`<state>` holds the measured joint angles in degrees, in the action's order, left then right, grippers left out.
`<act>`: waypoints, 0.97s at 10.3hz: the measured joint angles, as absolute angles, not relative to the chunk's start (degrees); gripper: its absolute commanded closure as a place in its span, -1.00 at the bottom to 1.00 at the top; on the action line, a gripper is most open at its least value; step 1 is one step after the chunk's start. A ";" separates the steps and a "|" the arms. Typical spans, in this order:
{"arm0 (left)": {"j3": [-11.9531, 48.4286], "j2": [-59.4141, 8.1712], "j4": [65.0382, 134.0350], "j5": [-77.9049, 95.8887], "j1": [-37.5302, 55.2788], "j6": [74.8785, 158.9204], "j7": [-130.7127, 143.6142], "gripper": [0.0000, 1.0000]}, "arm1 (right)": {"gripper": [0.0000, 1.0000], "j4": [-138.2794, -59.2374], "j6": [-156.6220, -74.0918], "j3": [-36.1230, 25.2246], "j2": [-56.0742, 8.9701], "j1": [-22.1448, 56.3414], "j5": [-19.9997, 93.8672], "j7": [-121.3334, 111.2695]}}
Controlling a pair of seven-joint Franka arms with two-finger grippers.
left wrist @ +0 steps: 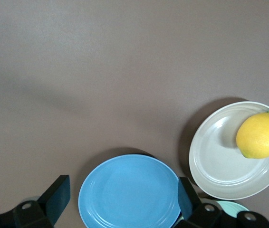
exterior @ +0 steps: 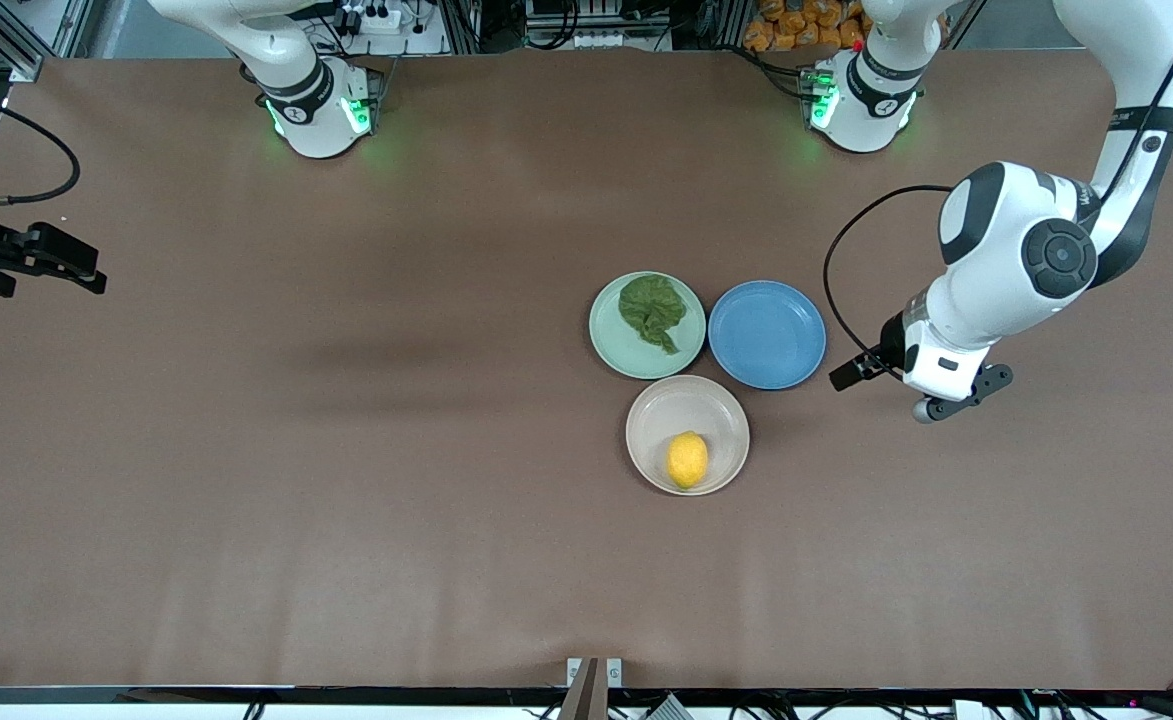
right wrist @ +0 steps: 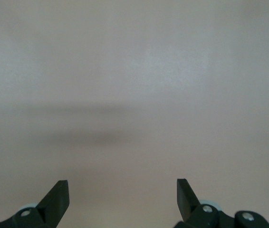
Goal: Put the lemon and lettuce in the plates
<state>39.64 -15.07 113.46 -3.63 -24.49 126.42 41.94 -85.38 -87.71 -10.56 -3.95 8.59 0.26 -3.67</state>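
The lemon (exterior: 687, 459) lies in the beige-cream plate (exterior: 668, 412), the plate nearest the front camera. The lettuce (exterior: 652, 310) lies in the pale mint green plate (exterior: 612, 345). My left gripper (exterior: 951, 400) hangs over the bare table beside the blue plate, toward the left arm's end, open and empty. Its wrist view shows its open fingers (left wrist: 58, 194), the lemon (left wrist: 259, 135) in the beige plate (left wrist: 215, 161) and a sliver of the mint plate (left wrist: 232, 207). My right gripper (exterior: 56, 265) waits at the right arm's end of the table, open and empty (right wrist: 122, 190), over bare table.
An empty blue plate (exterior: 766, 335) sits beside the mint plate, toward the left arm's end; it also shows in the left wrist view (left wrist: 129, 190). The three plates touch or nearly touch. The brown table (exterior: 346, 450) surrounds them.
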 measured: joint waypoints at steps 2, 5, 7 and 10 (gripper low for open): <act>39.30 -15.03 113.40 -3.63 -25.44 126.61 41.89 -1.00 | -1.00 -85.47 -87.64 -9.73 -3.91 8.04 0.26 -3.87; 38.78 -15.19 113.38 -3.86 -29.18 126.50 40.46 -1.00 | -1.00 -85.94 -87.84 -8.80 -3.87 8.01 0.26 -3.87; 37.43 -15.18 113.72 -4.74 -28.03 123.21 40.12 -1.00 | -1.00 -85.90 -87.90 -8.59 -3.23 8.01 0.27 -3.88; 24.12 -11.96 118.02 -4.11 -16.34 122.57 38.16 -1.00 | -1.00 -85.83 -87.88 -8.41 -0.33 7.94 0.27 -3.89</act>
